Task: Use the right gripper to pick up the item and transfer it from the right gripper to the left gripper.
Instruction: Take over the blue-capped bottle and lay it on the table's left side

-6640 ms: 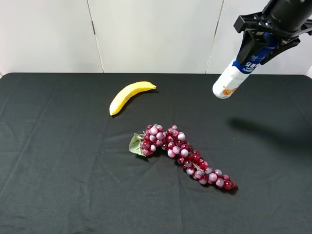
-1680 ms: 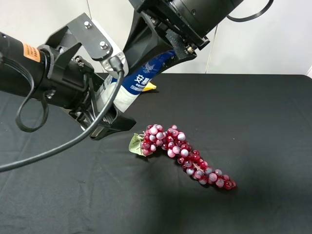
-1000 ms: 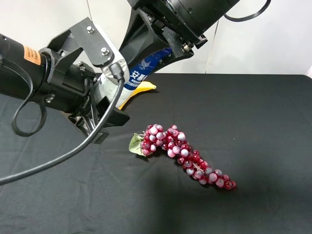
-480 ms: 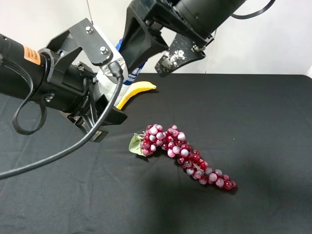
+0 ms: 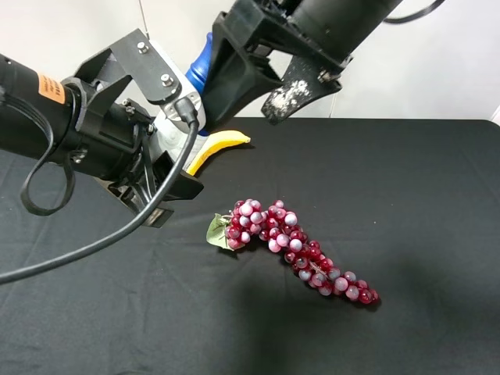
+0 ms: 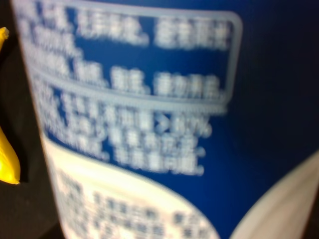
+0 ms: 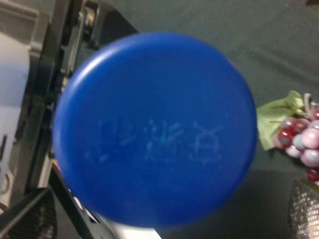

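Table [image 5: 406, 180]: banana [image 5: 221, 144] at far side, left of centre, its left end hidden behind left gripper [image 5: 170, 199]. Grape bunch [image 5: 293, 246] mid-table, nearer and right of banana, well apart. Bottle [image 5: 200, 64] off the table, tilted, lower part clamped in left gripper. Right gripper [image 5: 242, 121] above its top end, fingers spread.

banana [image 5: 225, 142] far side | grape bunch [image 5: 293, 246] centre | black cloth [image 5: 422, 234] underneath
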Tool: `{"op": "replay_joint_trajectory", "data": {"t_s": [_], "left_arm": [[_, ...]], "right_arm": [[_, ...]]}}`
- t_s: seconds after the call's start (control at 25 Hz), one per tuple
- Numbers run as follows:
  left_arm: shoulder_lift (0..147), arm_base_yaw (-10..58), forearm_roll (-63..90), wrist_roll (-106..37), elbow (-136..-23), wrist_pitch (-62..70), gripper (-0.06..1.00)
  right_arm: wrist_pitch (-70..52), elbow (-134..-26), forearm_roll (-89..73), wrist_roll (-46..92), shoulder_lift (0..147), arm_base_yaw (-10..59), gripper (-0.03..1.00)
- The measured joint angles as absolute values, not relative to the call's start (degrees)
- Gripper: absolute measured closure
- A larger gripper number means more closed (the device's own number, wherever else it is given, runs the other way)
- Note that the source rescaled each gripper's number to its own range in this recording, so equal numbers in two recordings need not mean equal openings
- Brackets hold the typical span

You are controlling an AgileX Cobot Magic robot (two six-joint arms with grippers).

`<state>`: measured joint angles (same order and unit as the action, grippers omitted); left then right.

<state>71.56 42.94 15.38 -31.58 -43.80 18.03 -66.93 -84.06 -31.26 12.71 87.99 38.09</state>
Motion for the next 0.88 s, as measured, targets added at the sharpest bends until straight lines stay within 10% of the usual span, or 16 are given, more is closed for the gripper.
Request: {"op": "replay_joint_trajectory", "data": {"t_s": [0.88], "left_arm": [[71.56, 42.94, 15.38, -31.58, -43.75, 18.03, 0.94]], "right_arm": [[-69.66, -88.19, -16.40, 2.87, 70.99, 38.09, -0.03]]}}
